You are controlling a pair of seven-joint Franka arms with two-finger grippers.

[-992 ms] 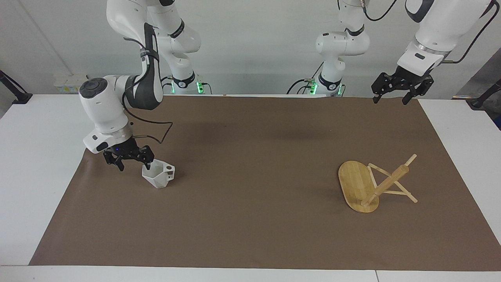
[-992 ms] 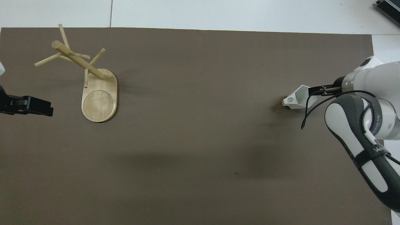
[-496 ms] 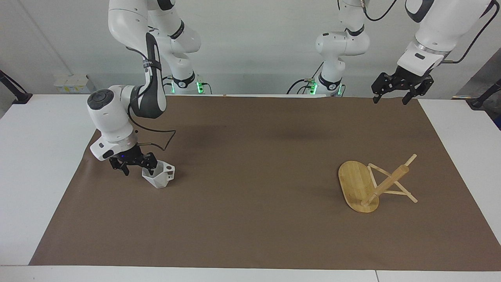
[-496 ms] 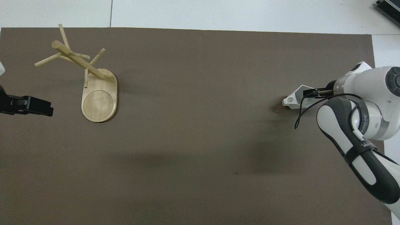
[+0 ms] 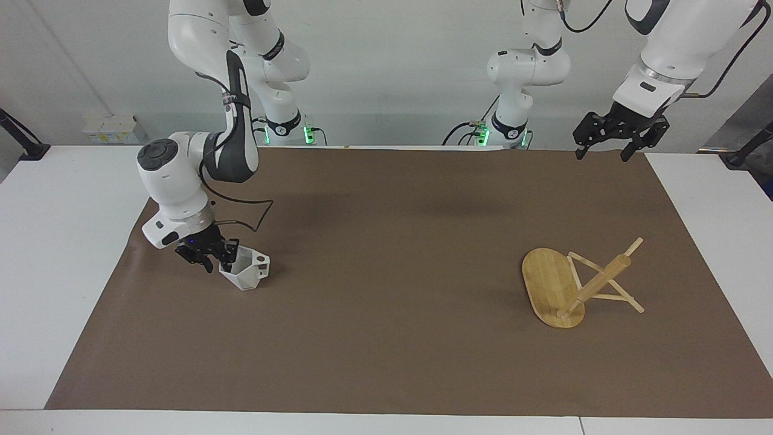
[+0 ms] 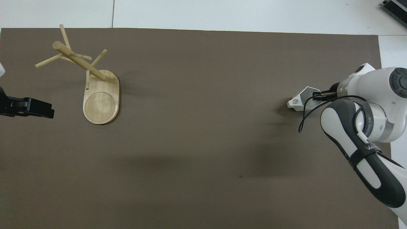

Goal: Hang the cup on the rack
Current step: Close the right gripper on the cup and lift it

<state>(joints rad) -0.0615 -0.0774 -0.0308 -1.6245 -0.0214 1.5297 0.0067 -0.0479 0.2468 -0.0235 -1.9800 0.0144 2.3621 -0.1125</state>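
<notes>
My right gripper [image 5: 218, 261] is low at the cup [image 5: 246, 269], on the rim side twd the right arm's end of the table; one finger sits at or just inside the rim, the other outside the wall, and the fingers are still closing, not yet shut on the cup's wall, tho I can't see the contact itself clearly; in the overhead view the right gripper [image 6: 319, 95] shows only as dark tips over the cup's [image 6: 301, 100] open mouth, the rest hid under my own wrist. Cup rests on the brown mat [image 5: 386, 254], tipped a bit, handle w/ its round hole pointing twd the rack; cup is well apart from the rack, at the right arm's end of the mat.

Rack [image 5: 574, 284] stands on the mat at the left arm's end, flat oval base down, post leaning away from upright in both views, thin pegs sticking out off the post; in the overhead view the rack [image 6: 95, 92] has its post and pegs at the base end farther from the robots; no cup on any peg.

My left gripper [image 5: 621, 136] hangs up in the air, over the mat's edge, arm waiting; fingers spread apart, nothing btwn them; overhead, the left gripper [image 6: 30, 108] shows as a dark block at the frame edge, beside the rack, not touching it.
</notes>
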